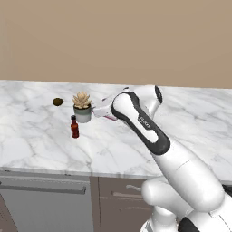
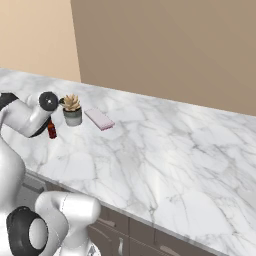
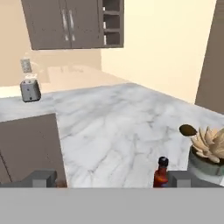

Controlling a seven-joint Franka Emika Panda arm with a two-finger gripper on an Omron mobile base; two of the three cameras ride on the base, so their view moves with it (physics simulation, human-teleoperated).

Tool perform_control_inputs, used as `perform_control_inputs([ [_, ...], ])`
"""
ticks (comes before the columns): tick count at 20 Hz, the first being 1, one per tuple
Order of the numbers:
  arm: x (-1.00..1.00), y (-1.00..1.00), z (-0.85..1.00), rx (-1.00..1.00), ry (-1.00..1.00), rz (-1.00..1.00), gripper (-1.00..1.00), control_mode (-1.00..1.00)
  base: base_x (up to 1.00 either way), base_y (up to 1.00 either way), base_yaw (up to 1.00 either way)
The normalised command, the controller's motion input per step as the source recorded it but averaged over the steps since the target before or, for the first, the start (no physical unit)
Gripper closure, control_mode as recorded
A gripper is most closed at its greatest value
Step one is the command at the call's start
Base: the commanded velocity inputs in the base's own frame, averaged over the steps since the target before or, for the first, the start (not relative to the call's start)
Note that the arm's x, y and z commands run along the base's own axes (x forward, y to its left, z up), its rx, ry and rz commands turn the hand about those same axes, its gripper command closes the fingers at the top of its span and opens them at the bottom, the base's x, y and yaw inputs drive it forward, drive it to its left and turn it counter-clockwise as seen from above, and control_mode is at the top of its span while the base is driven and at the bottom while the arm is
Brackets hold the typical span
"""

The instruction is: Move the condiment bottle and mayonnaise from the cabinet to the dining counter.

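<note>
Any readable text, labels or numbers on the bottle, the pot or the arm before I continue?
Arm: small marking on the dark link, too blurred to read.
Condiment bottle: no legible label.
Potted succulent: no text.
Pink pad: no text visible.
Nothing can be quoted.

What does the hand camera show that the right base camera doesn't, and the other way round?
Hand view: the wall cabinet and a grey toaster far off across the room. Right base view: a flat pink pad lying beside the potted plant. Shared: the dark red bottle, the potted plant next to it, and the marble counter they stand on.
</note>
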Motion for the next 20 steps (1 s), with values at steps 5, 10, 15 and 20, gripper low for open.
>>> perform_control_inputs([
  [5,-0.25,-0.59,0.69,-0.21,0.44,-0.35,-1.00,-1.00,0.00,0.00,0.00],
  [10,-0.34,-0.82,0.18,-0.26,0.26,-0.32,-1.00,-1.00,0.00,0.00,0.00],
  [15,-0.46,-0.90,-0.25,-0.19,0.06,-0.27,-1.00,-1.00,0.00,0.00,0.00],
  [20,-0.66,-0.70,-0.64,-0.05,0.00,-0.22,-1.00,-1.00,0.00,0.00,0.00],
])
